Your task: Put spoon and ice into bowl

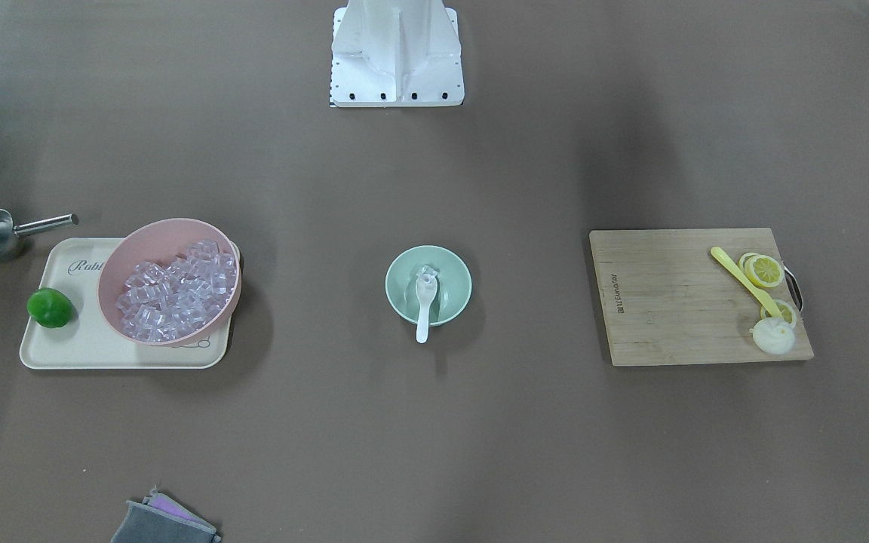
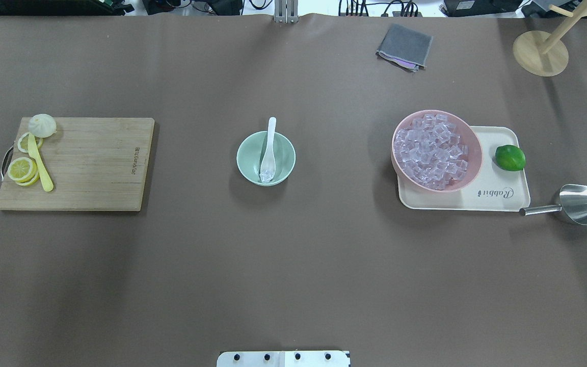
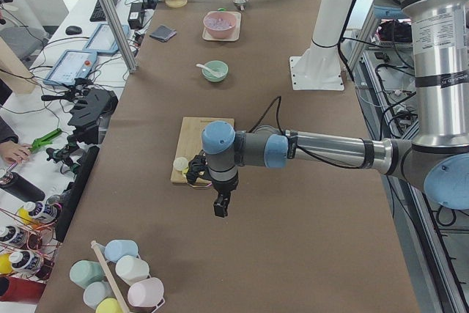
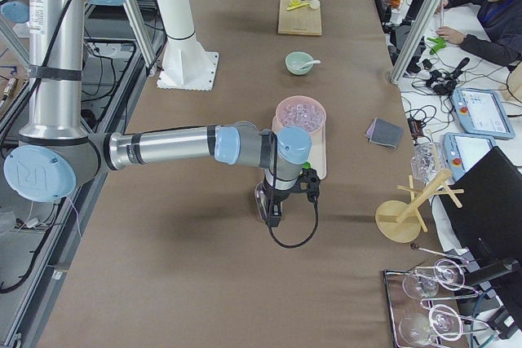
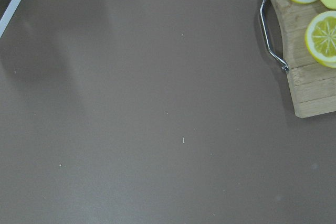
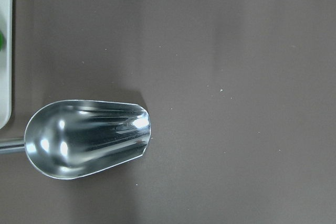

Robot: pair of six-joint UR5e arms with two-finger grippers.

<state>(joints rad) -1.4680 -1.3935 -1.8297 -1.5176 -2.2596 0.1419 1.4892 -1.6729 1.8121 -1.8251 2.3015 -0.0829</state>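
Midway between left gripper (image 3: 220,209) and right gripper (image 4: 274,218), the round mint-green bowl (image 2: 286,150) holds white glossy soup spoon (image 2: 270,142) and clear ice cube (image 2: 266,177). Neither pincer's state can be told.

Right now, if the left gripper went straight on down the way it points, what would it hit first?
Probably only the bare table. The left gripper points down just off the handle end of the cutting board, and the wrist view shows nothing else beneath; depth is hard to judge.
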